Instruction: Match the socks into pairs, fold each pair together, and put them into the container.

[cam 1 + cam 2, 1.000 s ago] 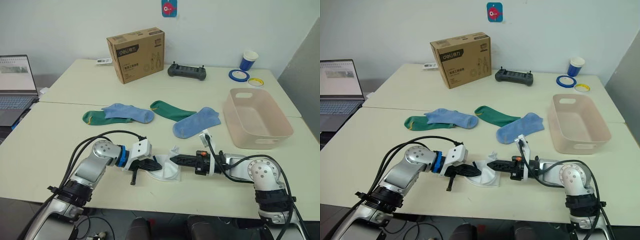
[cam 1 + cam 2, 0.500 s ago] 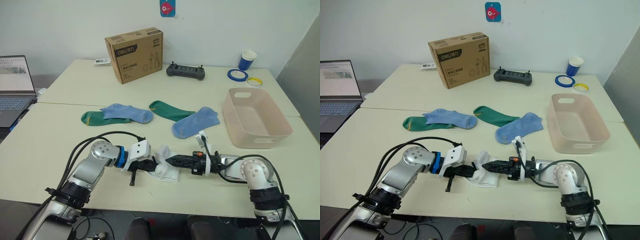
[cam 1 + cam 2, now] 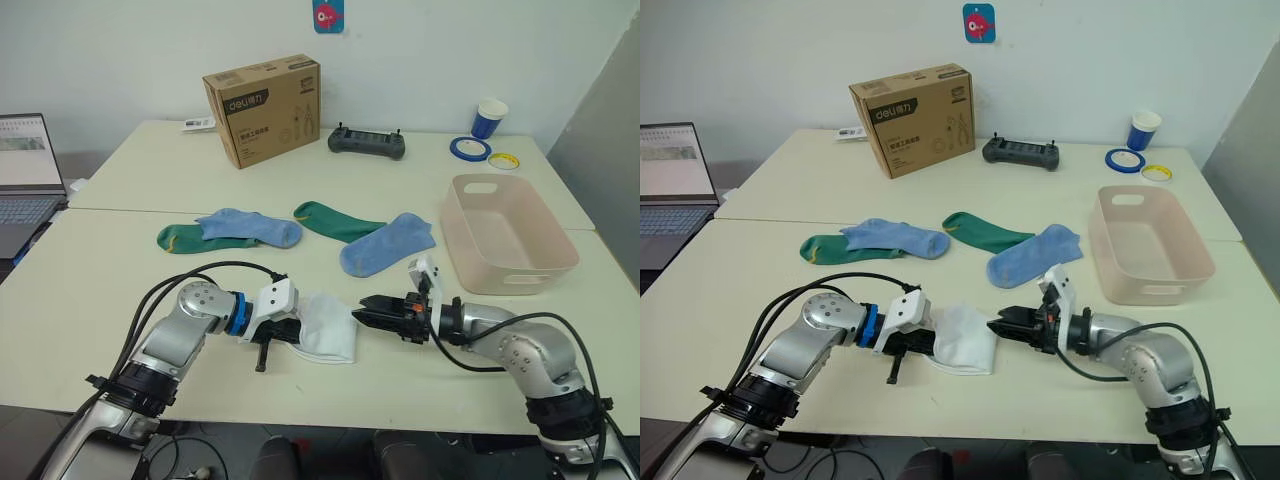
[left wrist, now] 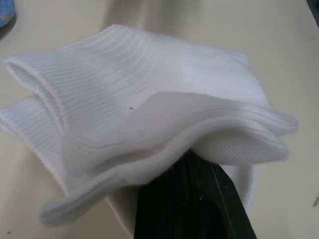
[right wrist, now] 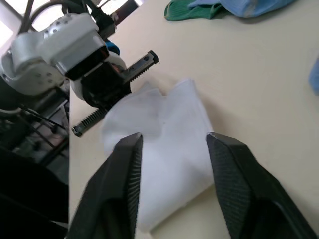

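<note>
The two white socks (image 3: 328,332) lie folded together near the table's front edge. My left gripper (image 3: 280,345) is at their left end, closed on the folds. My right gripper (image 3: 358,312) is open and holds nothing, just right of the fold and apart from it. Farther back lie two light blue socks (image 3: 250,225) (image 3: 385,245) and two dark green socks (image 3: 180,237) (image 3: 335,218), each blue one overlapping a green one. The pale pink container (image 3: 500,275) stands empty at the right.
A brown cardboard box (image 3: 262,108), a black controller (image 3: 366,143), a blue cup (image 3: 490,117) and two tape rolls (image 3: 472,147) (image 3: 508,160) are at the back. A laptop (image 3: 25,180) sits on the far left.
My right gripper carried the white socks' loose end over toward the left gripper, let go and drew back to the right. The socks now lie folded flat. The left gripper stayed put.
</note>
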Tool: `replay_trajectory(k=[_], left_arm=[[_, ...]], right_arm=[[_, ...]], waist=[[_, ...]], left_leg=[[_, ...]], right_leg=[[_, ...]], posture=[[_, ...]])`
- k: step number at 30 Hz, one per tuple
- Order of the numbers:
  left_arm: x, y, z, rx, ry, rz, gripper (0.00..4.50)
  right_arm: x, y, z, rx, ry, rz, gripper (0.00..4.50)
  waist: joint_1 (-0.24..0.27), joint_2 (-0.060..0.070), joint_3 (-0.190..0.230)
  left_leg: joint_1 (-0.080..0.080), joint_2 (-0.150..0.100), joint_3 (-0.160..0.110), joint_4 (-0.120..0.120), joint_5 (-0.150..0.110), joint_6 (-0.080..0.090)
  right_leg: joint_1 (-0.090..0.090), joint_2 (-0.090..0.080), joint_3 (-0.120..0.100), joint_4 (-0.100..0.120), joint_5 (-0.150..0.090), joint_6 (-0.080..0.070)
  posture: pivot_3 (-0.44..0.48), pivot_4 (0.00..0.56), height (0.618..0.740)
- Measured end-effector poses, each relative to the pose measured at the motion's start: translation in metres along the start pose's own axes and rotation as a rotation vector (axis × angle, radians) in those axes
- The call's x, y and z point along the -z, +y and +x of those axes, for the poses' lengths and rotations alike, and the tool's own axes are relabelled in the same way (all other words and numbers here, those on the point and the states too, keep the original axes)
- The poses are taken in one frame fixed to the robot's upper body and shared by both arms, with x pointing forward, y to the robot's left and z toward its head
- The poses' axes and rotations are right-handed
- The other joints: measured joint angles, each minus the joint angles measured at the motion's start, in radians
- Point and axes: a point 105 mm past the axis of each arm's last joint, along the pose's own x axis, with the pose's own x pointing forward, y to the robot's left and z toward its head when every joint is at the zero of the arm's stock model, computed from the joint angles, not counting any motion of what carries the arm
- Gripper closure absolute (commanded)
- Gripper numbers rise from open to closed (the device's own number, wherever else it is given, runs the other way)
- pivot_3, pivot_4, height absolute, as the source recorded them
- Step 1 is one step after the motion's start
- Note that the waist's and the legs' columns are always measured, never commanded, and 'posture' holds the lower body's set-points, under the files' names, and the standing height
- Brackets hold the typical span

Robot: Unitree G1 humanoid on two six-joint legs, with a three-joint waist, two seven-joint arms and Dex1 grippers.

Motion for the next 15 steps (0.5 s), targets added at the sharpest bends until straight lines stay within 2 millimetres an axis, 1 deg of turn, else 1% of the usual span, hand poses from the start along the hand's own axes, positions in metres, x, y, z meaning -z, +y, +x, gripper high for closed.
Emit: replay_trajectory(k=[3, 5, 10, 13, 15], left_arm=[[0.0, 0.0, 0.0, 0.001, -0.004, -0.01, 4.5], [0.0, 0.0, -0.001, 0.002, -0.006, -0.018, 4.5], [0.0, 0.0, -0.003, 0.003, -0.007, -0.046, 4.5], [0.001, 0.003, -0.016, -0.023, 0.009, -0.055, 4.5], [0.003, 0.006, -0.034, -0.05, 0.031, -0.077, 4.5]], right_arm=[[0.008, 0.003, 0.005, -0.027, 0.044, -0.152, 4.44], [0.017, 0.002, 0.009, -0.044, 0.084, -0.223, 4.48], [0.039, -0.001, 0.019, -0.063, 0.179, -0.325, 4.48], [0.042, -0.002, 0.026, -0.07, 0.189, -0.371, 4.48], [0.042, -0.002, 0.026, -0.078, 0.196, -0.394, 4.48]], waist=[[0.0, 0.0, 0.0], [0.0, 0.0, 0.0], [0.0, 0.0, 0.0], [-0.002, 0.0, 0.0], [-0.003, -0.001, 0.001]], left_leg=[[0.0, 0.0, 0.001, 0.001, 0.0, 0.0], [0.0, 0.0, 0.001, 0.0, 0.0, 0.0], [0.0, 0.0, 0.0, 0.0, 0.0, 0.0], [0.0, 0.0, 0.0, 0.0, 0.0, 0.0], [0.0, 0.001, 0.0, 0.0, 0.0, 0.0]], right_leg=[[0.0, 0.0, 0.0, 0.0, 0.0, 0.0], [0.0, 0.0, 0.0, 0.0, 0.0, 0.0], [0.0, 0.0, 0.0, 0.0, 0.0, -0.001], [-0.001, 0.0, 0.0, 0.0, -0.001, -0.001], [-0.001, 0.001, 0.0, 0.0, -0.001, -0.001]], posture=[[0.0, 0.15, 0.74], [0.0, 0.15, 0.74], [0.0, 0.15, 0.74], [0.0, 0.15, 0.74], [0.0, 0.15, 0.74]])
